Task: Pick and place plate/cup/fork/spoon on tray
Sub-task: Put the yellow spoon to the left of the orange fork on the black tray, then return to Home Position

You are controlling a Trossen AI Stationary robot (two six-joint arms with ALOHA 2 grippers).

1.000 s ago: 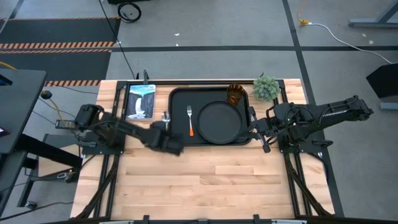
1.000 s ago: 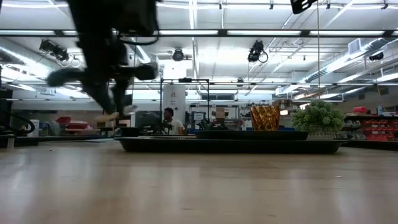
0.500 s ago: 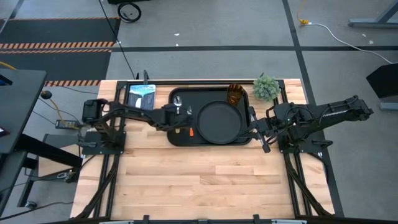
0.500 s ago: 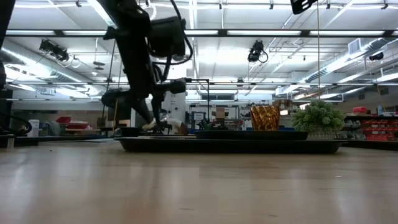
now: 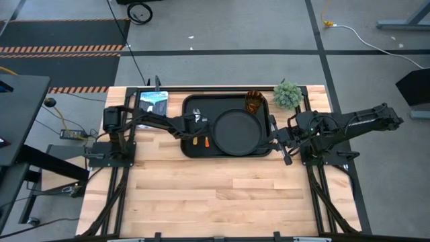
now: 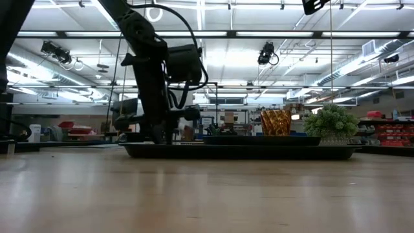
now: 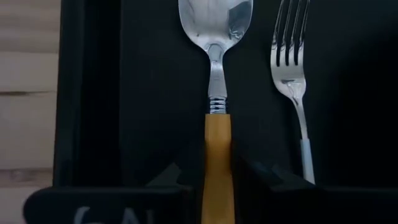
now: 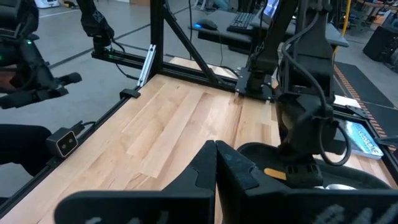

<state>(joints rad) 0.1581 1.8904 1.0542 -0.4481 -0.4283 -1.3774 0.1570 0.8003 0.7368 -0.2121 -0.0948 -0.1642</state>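
Note:
The black tray (image 5: 232,154) lies at the table's far middle. On it are the round black plate (image 5: 236,131), the amber cup (image 5: 254,102) at the far right corner, and the fork (image 5: 205,131) left of the plate. My left gripper (image 5: 195,129) is low over the tray's left part, shut on the yellow-handled spoon (image 7: 214,74), which lies parallel to the fork (image 7: 290,68). My right gripper (image 5: 277,142) is shut and empty just off the tray's right rim. My left gripper pinches the spoon's yellow handle (image 7: 217,143) between its two fingers, one on each side, below the metal neck. The fingers come from above and lie across the handle. The bowl (image 7: 214,18) points to the tray's far side; whether the spoon rests on the tray I cannot tell.
A small green potted plant (image 5: 287,94) stands off the tray's far right corner. A blue-and-white booklet (image 5: 152,107) lies left of the tray. Bare wood table stretches toward the near edge (image 5: 222,202).
My left gripper has carried the spoon from the table beside the tray's near left corner toward the far edge, over the tray's left part, and has come down low beside the fork. The spoon now lies parallel to the fork.

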